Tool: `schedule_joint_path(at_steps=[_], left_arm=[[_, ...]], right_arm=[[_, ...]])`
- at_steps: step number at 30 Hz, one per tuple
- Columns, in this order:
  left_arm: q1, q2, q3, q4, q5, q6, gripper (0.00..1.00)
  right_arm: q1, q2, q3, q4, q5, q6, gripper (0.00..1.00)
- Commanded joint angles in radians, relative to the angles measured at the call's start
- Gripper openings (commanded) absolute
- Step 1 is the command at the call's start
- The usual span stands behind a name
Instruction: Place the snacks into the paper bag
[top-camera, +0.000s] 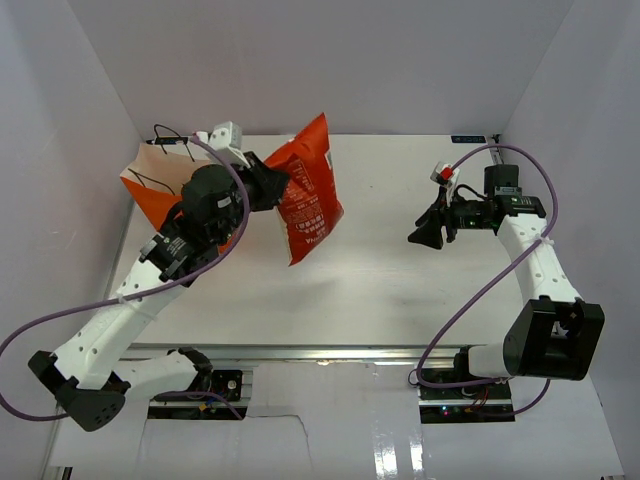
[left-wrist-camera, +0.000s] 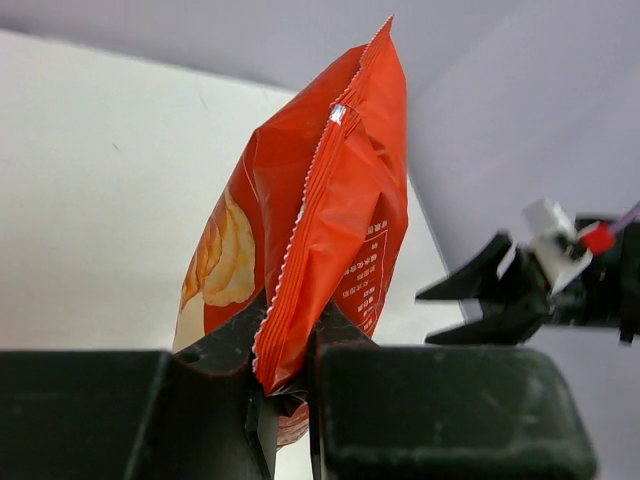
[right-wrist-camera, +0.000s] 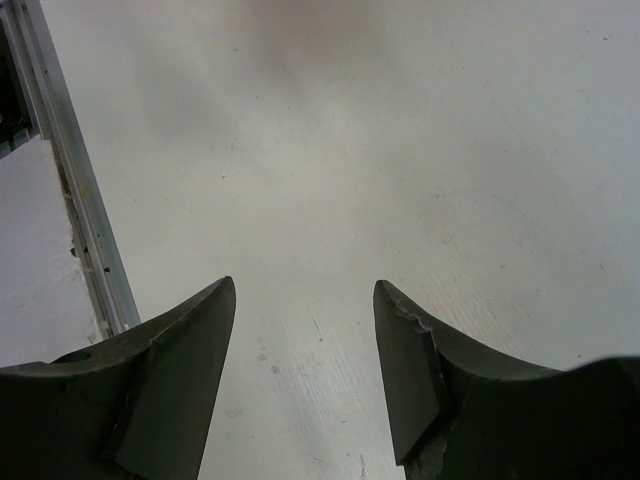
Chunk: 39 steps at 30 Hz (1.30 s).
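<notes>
Left end effector (left-wrist-camera: 290, 340) fills the bottom of the left wrist view: fingers pinched on the red-orange crisp packet (left-wrist-camera: 340, 200), gripping the crimped seam at one end. Packet stands up and away from the fingers, with the serrated seam running along its length. White print is on one face, a crisp graphic on the other.

Top view: left end effector (top-camera: 270, 185) holds the crisp packet (top-camera: 312, 195) just left of the middle of the worktop (top-camera: 400, 290). One corner of the packet points at the back wall, the other end hangs toward the near side. It hangs clear of the worktop.

Orange paper bag (top-camera: 140, 195) sits in the far left corner, mouth up, pale lining showing, black cord handles (top-camera: 170, 135) sticking out at the top. Left arm's wrist covers part of the bag. Packet is outside the bag, to its right, with the end effector between them.

Right end effector (right-wrist-camera: 305, 290): fingers spread, holding nothing, bare worktop (right-wrist-camera: 350, 150) under it, metal rail (right-wrist-camera: 80, 200) at the left edge of that view. In the top view the right end effector (top-camera: 425, 232) is on the right side, tips pointing left toward the packet, well apart from it. It also shows in the left wrist view (left-wrist-camera: 470, 300), beyond the packet.

Purple cables (top-camera: 470, 290) loop along both arms.
</notes>
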Motion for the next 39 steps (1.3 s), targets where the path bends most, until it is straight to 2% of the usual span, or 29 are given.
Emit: schedule_joint_path(at_steps=[1,5,14,19,22,23,26,27,29,35,39], left_arm=[[0.007,-0.04,0.135,-0.071,-0.223,0.024,0.0],[0.007,0.001,0.334,-0.106,-0.405,0.075,0.0],[0.007,0.129,0.662,-0.065,-0.647,0.319,0.0],[0.008,0.132,0.687,0.154,-0.777,0.527,0.0],[0.007,0.136,0.671,0.361,-0.838,0.74,0.0],[0.007,0.149,0.663,0.495,-0.851,0.868,0.0],[0.007,0.184,0.676,0.67,-0.892,1.041,0.0],[0.007,0.205,0.68,0.721,-0.895,1.155,0.0],[0.007,0.228,0.692,0.806,-0.908,1.236,0.0],[0.031,0.294,0.706,0.976,-0.904,1.455,0.0],[0.092,0.327,0.723,0.909,-0.898,1.442,0.0]], right_arm=[[0.003,-0.011,-0.006,0.007,-0.008,0.02,0.63],[0.003,-0.014,-0.022,0.036,-0.005,0.046,0.63],[0.003,-0.012,-0.036,0.064,0.009,0.066,0.63],[0.003,-0.009,-0.039,0.073,0.016,0.069,0.63],[0.003,-0.006,-0.04,0.077,0.018,0.075,0.63],[0.003,-0.005,-0.04,0.08,0.018,0.075,0.63],[0.003,-0.001,-0.043,0.084,0.022,0.08,0.63],[0.003,0.0,-0.043,0.085,0.024,0.081,0.63],[0.003,0.0,-0.049,0.088,0.03,0.083,0.62],[0.003,-0.003,-0.055,0.093,0.045,0.088,0.62],[0.001,-0.012,-0.057,0.093,0.056,0.083,0.62]])
